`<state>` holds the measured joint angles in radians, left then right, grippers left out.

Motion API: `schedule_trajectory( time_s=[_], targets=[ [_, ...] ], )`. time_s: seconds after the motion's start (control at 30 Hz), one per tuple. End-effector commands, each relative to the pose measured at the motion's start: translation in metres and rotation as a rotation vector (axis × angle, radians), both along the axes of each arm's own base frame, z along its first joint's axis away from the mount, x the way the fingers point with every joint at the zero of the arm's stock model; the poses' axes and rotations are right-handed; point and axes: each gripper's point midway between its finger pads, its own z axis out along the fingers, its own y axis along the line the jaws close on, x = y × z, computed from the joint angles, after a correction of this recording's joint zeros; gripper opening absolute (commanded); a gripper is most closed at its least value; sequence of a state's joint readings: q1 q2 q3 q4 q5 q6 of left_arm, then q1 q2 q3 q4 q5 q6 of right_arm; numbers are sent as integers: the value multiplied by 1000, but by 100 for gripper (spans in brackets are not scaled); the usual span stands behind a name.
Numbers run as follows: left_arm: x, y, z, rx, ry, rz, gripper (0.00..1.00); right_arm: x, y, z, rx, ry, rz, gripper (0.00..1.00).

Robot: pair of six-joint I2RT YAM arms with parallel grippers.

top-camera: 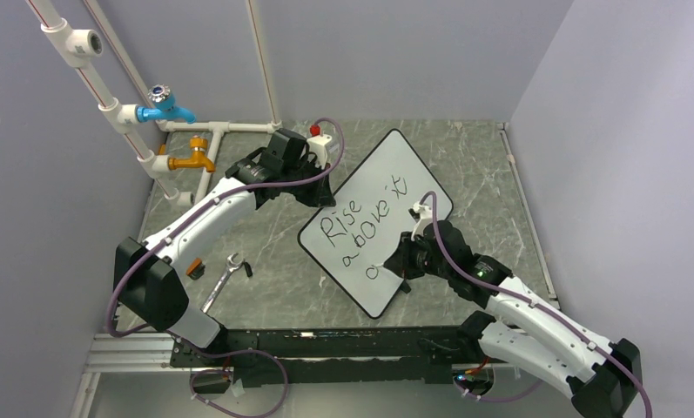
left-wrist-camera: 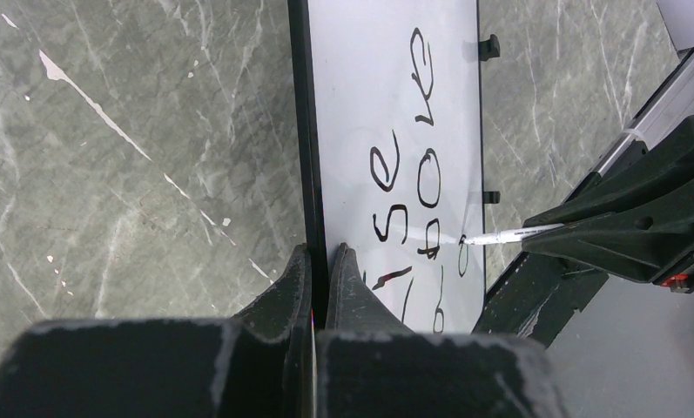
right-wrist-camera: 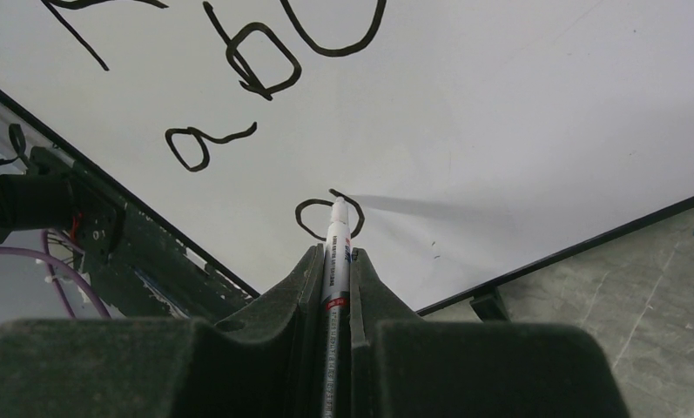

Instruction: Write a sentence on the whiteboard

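The whiteboard (top-camera: 387, 170) lies askew on the table (top-camera: 273, 292), its sentence (top-camera: 353, 228) reading "Rise above it" with a third line barely begun; the left gripper (left-wrist-camera: 324, 254) pinches the board's rim; the right gripper (right-wrist-camera: 336, 254) clamps a marker (right-wrist-camera: 338, 233), tip touching; closing words seemingly unwritten.

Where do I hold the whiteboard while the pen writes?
Pinch the whiteboard by its thin black rim on the far-left long edge, coming from the table side, as the left gripper does: the rim fits shut jaws, and that edge is opposite the right gripper's pen.
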<state>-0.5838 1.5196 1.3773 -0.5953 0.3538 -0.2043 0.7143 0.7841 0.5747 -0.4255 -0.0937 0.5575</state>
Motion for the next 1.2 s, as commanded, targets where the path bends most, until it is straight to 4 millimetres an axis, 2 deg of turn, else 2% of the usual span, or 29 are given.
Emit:
schedule_trajectory(
  time_s=[0.0,0.47,0.8,1.0,1.17],
  targets=[
    [-3,5,9,24,-78,-34,0,-1,-7,-7,-20,4,-33,0],
    [-5,6,11,20,-82,-32,0,-7,-18,-20,-50,40,-64,0],
    [-6,6,13,16,-86,-33,0,-5,-22,-22,-64,49,-100,0],
    [-7,6,14,13,-84,-36,0,2,-25,-9,-66,14,-134,0],
    [-7,5,13,12,-81,-40,0,13,-26,14,-67,-36,-161,0]
  ],
)
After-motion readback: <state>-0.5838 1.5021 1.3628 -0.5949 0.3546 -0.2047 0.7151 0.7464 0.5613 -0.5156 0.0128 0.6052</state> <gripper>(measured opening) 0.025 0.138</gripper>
